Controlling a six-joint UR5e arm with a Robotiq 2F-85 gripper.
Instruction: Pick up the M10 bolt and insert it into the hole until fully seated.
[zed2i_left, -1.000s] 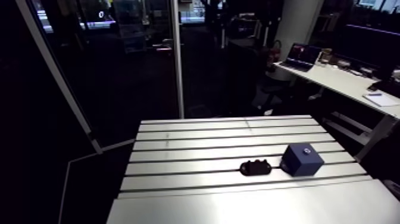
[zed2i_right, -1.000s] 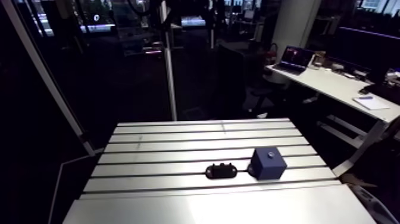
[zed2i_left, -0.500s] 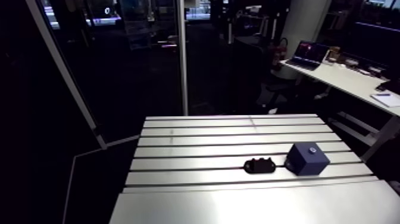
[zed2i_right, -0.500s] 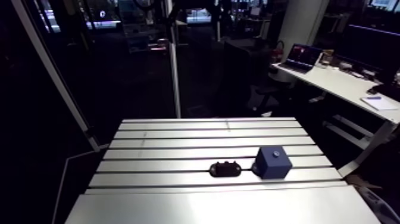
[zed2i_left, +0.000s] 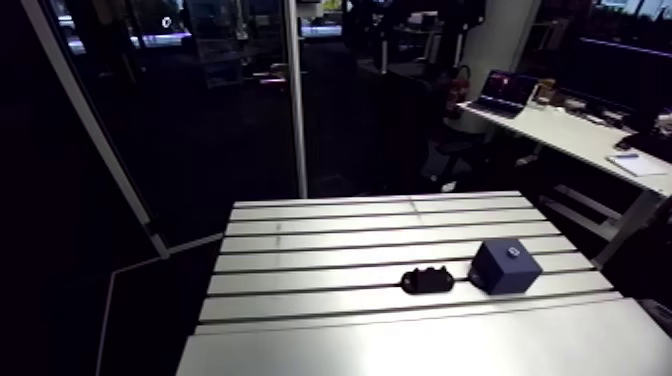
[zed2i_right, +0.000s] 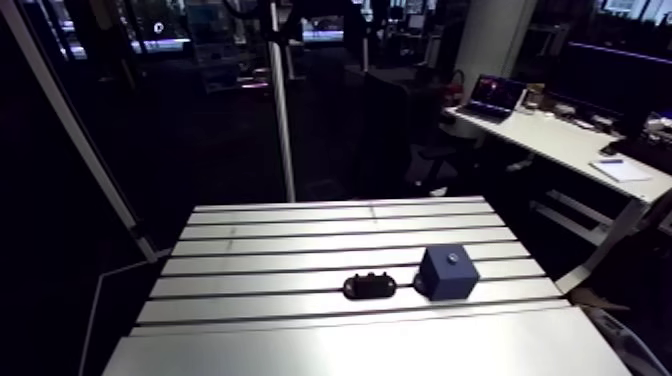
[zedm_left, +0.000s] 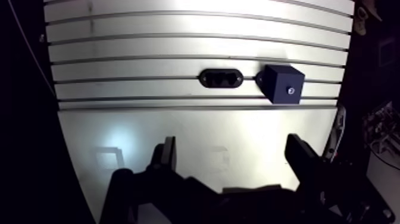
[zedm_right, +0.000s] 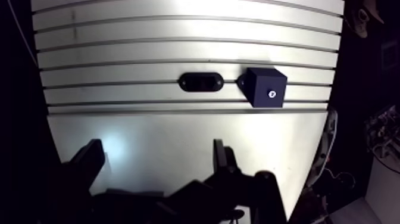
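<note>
Hovering over the desk (zedm_left: 178, 131), hand (zedm_left: 233, 158) spread and empty, black oval piece (zedm_left: 220, 78) and blue block (zedm_left: 284, 84) well ahead.

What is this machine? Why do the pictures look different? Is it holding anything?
It is a robot arm with a two-fingered gripper, like a hand. Some pictures come from a camera high on the arm, looking over the grooved metal table. The curvy ones come from a camera at the wrist, looking down past the two dark fingers. On the table lie a dark blue block with a small round spot on top, and beside it a black oval piece. The fingers are wide apart and hold nothing.
</note>
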